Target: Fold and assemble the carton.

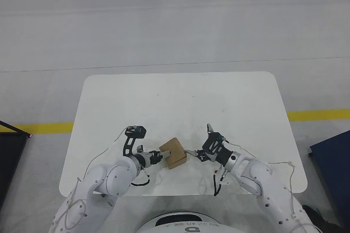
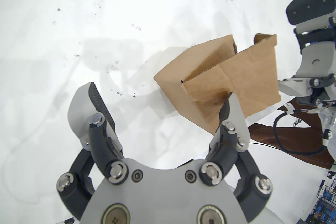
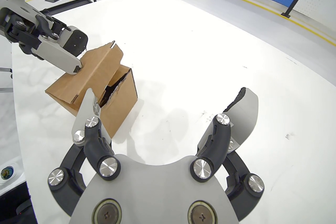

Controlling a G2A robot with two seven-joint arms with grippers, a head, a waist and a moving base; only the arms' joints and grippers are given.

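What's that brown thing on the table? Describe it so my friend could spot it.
On the white table, near its front edge, between the left tool and the right tool, sits the carton. It is the only brown cardboard thing there: a half-folded box with one flap raised.

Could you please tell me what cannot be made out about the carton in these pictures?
Interior of the carton: left wrist view, its flaps cover it.
Whether the right gripper touches the carton: right wrist view, one of its jaws overlaps it.
Flap layout: top view, too small.
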